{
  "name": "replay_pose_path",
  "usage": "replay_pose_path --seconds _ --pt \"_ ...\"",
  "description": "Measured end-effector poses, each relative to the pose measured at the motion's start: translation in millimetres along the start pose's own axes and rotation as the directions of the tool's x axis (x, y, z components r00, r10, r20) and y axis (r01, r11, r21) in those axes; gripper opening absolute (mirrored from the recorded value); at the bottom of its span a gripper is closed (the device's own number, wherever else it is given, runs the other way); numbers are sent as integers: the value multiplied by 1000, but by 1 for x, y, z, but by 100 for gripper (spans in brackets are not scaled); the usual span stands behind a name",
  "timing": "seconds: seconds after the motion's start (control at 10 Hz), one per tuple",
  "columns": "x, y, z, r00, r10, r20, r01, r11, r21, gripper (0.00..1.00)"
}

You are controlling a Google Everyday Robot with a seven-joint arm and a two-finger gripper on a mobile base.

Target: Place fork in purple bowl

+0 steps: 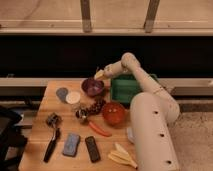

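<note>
The purple bowl [92, 87] sits at the back of the wooden table [40, 119], round with a darker inside. My gripper [99, 75] hangs just above the bowl's right rear rim, at the end of the white arm that reaches in from the right. It is opening to let go of the fork [97, 69], of which only a thin sliver shows, sticking up from the gripper. The fork is over the bowl's edge and is not touching the bowl.
A green bin [123, 91] stands right of the bowl, under the arm. In front lie dark grapes [93, 107], a red-orange bowl [114, 113], a carrot [99, 129], two small discs [73, 97], a black-handled tool [51, 146], a blue sponge [71, 144], a black bar [92, 149] and a banana [123, 156].
</note>
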Motion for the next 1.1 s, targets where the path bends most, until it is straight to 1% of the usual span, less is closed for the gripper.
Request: replay_pose_path --seconds 0.1,0.3,1.1 --pt "-1 3 -1 1000 -9 -1 9 1000 -7 68" --pt "1 6 -2 1000 -22 -13 22 1000 -20 69" --pt "0 5 -3 1000 -21 -11 21 1000 -19 69"
